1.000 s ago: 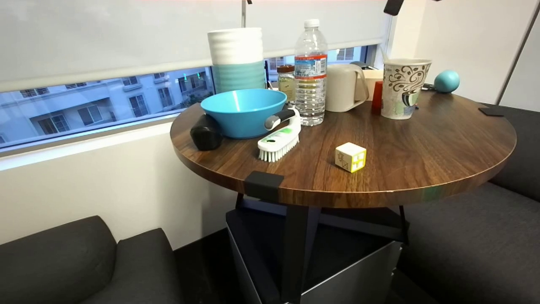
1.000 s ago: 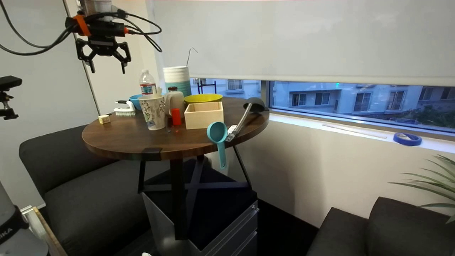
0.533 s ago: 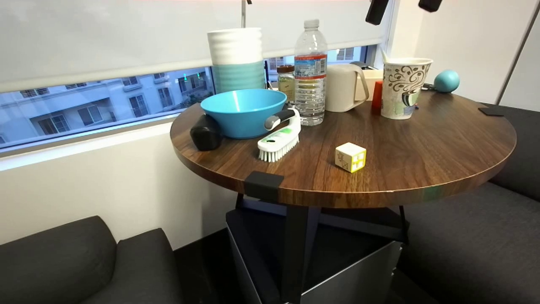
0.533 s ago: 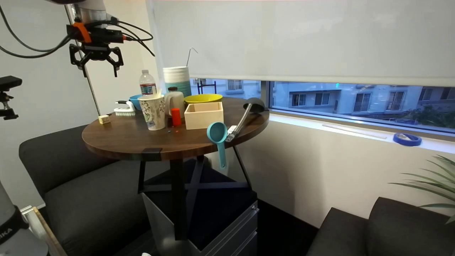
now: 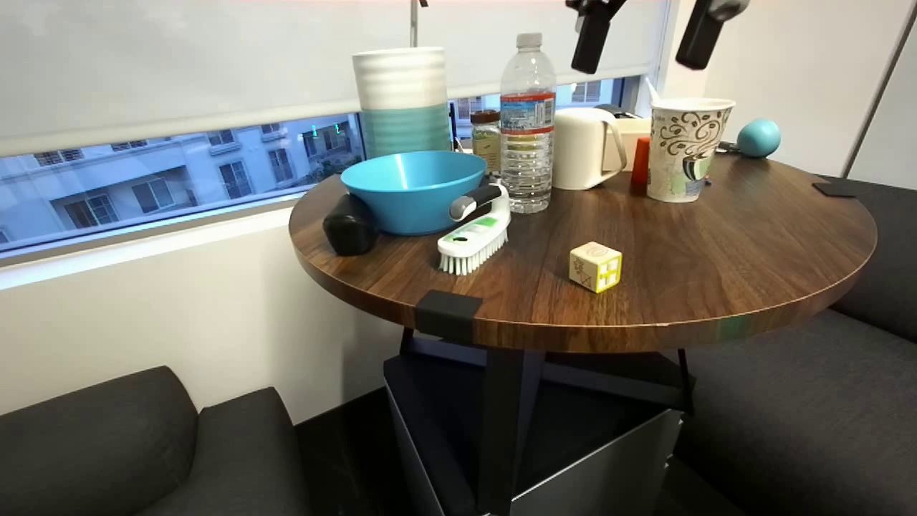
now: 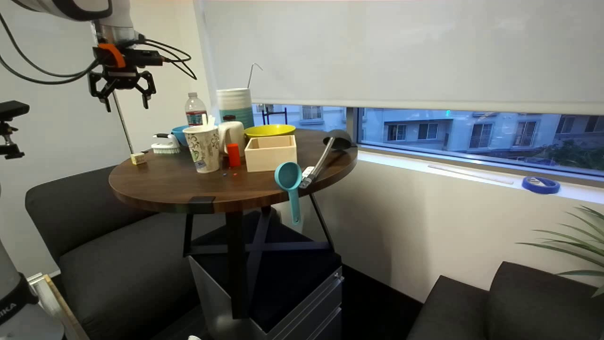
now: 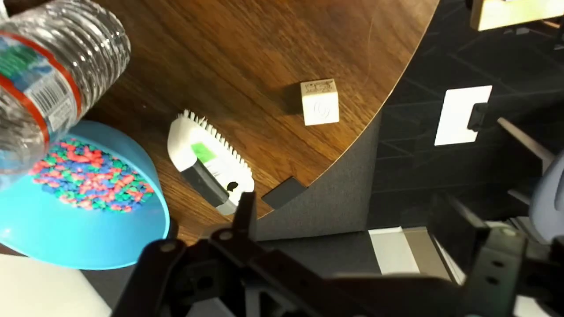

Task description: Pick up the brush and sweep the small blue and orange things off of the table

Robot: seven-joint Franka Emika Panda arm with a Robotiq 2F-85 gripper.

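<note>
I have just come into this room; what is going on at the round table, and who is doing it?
A robot arm holds its open tool in the air, higher than the table; nothing is gripped. The brush rests on the table beside the blue bowl, not yet picked up. A small blue piece and a small reddish-orange piece lie near the paper cup, so the sweeping seems not to have begun.
</note>
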